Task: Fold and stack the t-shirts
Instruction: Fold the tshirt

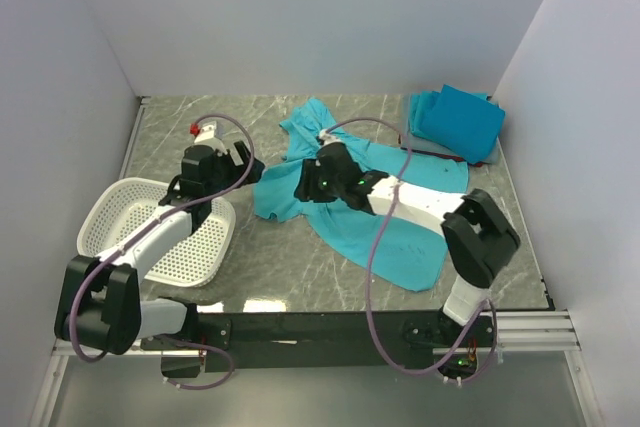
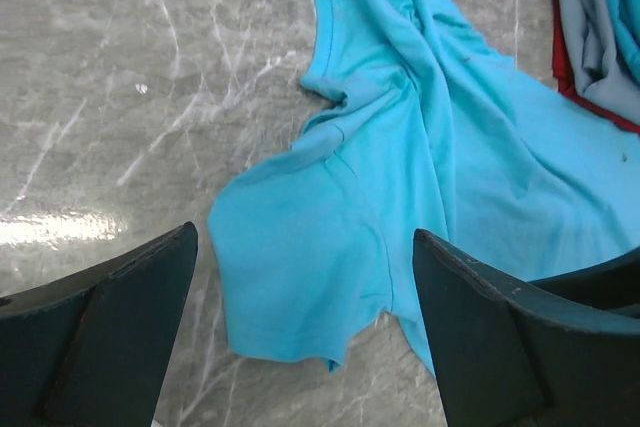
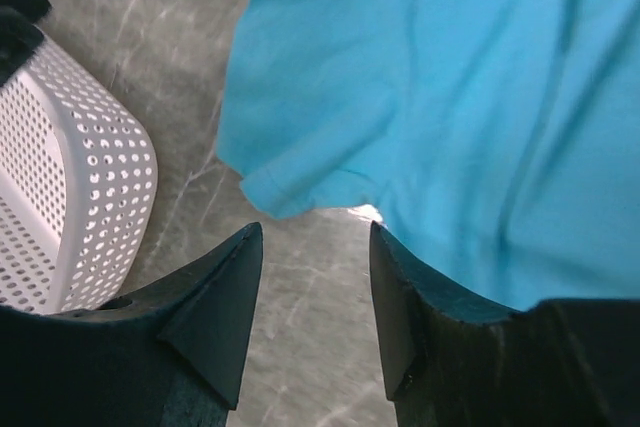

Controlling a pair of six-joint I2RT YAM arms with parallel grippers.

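Observation:
A bright teal t-shirt [image 1: 375,212] lies spread and crumpled on the marble table. In the left wrist view [image 2: 400,157] one sleeve lies below my open, empty left gripper [image 2: 305,247]. That gripper [image 1: 246,160] hovers just left of the shirt. My right gripper [image 1: 303,185] is over the shirt's left sleeve. It is open and empty [image 3: 315,247], well above the table at the sleeve's hem [image 3: 300,187]. A folded stack [image 1: 457,122] sits at the back right, with a teal shirt on top, then a grey-blue one [image 2: 590,27] and a red one [image 2: 565,72].
A white perforated basket [image 1: 150,232] stands at the front left by the left arm, and it also shows in the right wrist view [image 3: 70,197]. White walls close in the table on three sides. Bare marble [image 1: 210,117] lies at the back left.

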